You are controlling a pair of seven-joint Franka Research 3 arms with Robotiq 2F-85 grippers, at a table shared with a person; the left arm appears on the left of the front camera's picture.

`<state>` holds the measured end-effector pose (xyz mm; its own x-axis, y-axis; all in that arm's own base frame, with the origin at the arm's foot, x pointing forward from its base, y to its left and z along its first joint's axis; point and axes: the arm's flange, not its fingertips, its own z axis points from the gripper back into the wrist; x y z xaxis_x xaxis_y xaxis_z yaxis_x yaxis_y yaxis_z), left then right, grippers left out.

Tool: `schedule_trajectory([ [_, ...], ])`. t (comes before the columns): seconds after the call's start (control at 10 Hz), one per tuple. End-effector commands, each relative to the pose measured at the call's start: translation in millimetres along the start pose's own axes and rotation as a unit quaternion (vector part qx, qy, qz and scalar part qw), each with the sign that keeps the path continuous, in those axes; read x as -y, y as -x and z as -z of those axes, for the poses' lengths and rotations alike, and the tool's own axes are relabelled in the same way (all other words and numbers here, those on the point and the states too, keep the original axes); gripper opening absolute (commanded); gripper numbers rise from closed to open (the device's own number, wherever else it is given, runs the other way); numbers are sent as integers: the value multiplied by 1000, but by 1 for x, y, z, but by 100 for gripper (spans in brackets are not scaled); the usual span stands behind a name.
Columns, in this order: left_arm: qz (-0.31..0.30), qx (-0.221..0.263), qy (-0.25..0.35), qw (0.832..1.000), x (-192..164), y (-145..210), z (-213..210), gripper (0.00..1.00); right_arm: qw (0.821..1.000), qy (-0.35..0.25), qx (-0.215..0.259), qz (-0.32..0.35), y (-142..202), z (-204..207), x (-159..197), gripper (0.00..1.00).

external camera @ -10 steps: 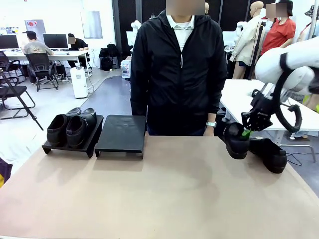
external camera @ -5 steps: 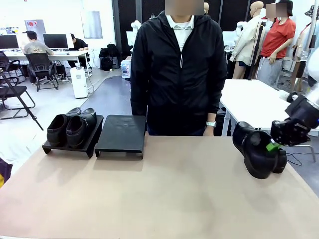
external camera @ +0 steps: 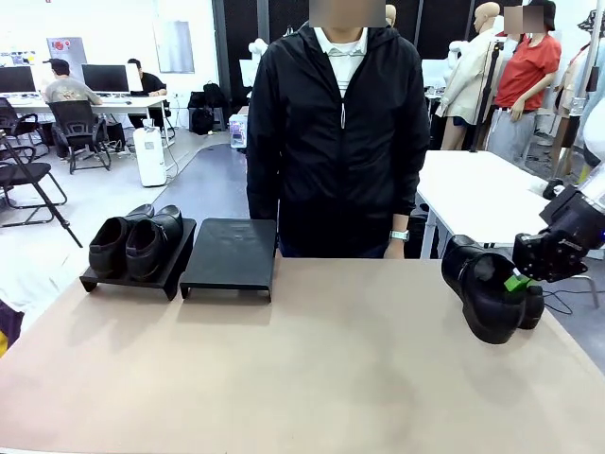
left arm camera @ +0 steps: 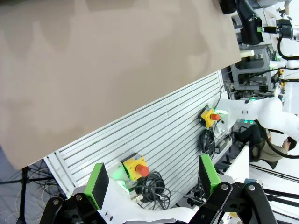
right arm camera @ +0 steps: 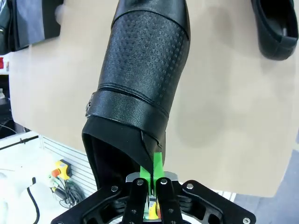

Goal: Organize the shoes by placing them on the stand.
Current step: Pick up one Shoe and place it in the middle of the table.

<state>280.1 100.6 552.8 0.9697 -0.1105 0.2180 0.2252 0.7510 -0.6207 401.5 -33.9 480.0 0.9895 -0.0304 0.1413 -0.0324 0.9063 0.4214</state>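
Worktop (external camera: 312, 378) bears two black stands at its far edge. The empty stand (external camera: 229, 253) is the goal, and just left of it the filled stand (external camera: 123, 282) carries two shoes (external camera: 137, 244). Well right of the empty stand, a third shoe (external camera: 480, 291) is pinched by its heel rim in the right jaws, closed tight, with the fourth shoe (right arm camera: 273, 32) beside it. Left jaws gape, holding nothing. Carrying seems the step in hand. Next comes a long leftward sweep and a level set-down.
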Motion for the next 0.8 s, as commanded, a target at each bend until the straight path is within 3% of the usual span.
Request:
schedule_trajectory([
  [0.0, 9, 1, 11, 1000, -1, 1, -2, 100, 996, -83, 10, 16, -9, 3, -10, 0],
  [0.3, 9, 1, 11, 1000, -1, 1, -2, 100, 994, -109, -3, -32, 23, 79, -117, 0],
  [0.6, 9, 1, 11, 1000, -1, 1, -2, 100, 998, -31, -19, 47, 37, 174, -193, 0],
  [0.7, 9, 1, 11, 1000, -1, 1, -2, 100, 998, 1, 12, 67, 43, 210, -215, 0],
])
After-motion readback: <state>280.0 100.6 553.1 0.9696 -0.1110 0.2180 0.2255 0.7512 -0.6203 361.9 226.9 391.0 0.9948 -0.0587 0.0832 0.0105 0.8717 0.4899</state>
